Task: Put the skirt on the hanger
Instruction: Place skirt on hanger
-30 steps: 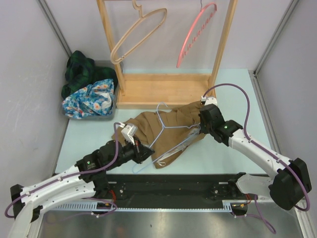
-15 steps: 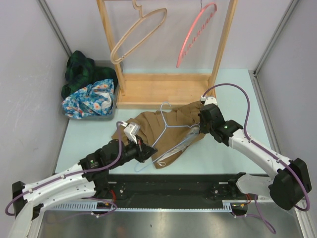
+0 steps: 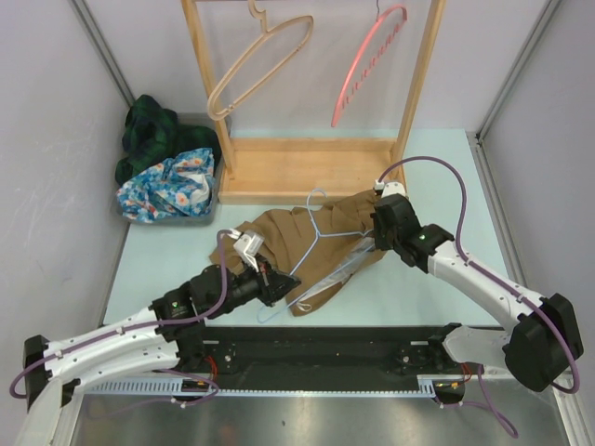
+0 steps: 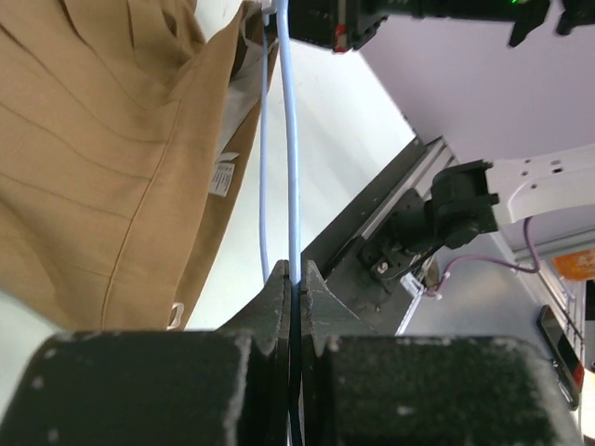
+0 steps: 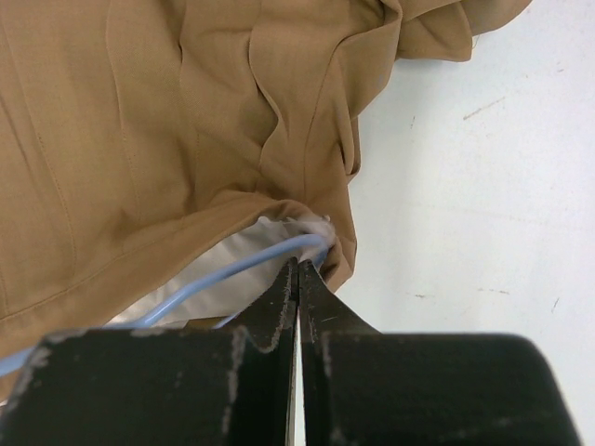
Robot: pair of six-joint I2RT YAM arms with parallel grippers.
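The brown skirt point(image 3: 279, 234) lies crumpled on the pale table, in front of the wooden rack. A light blue wire hanger point(image 3: 321, 265) lies across it, with its hook point(image 3: 316, 197) pointing toward the rack. My left gripper point(image 3: 279, 286) is shut on the hanger's near-left end; the left wrist view shows the wire point(image 4: 291, 167) pinched between the jaws point(image 4: 295, 271), with the skirt point(image 4: 102, 158) to its left. My right gripper point(image 3: 376, 243) is shut at the skirt's waistband edge point(image 5: 339, 251). There the hanger's right end point(image 5: 232, 269) sits inside the white lining, just ahead of the gripper point(image 5: 297, 265).
A wooden rack point(image 3: 316, 172) stands at the back, with a beige hanger point(image 3: 256, 65) and a pink hanger point(image 3: 367, 65) hung on it. A heap of clothes in a grey bin point(image 3: 163, 181) sits at the back left. A black rail point(image 3: 325, 344) runs along the near edge.
My left gripper has moved to the right with the hanger's end. The hanger and its hook have shifted right and slightly toward the rack. The right gripper has barely moved.
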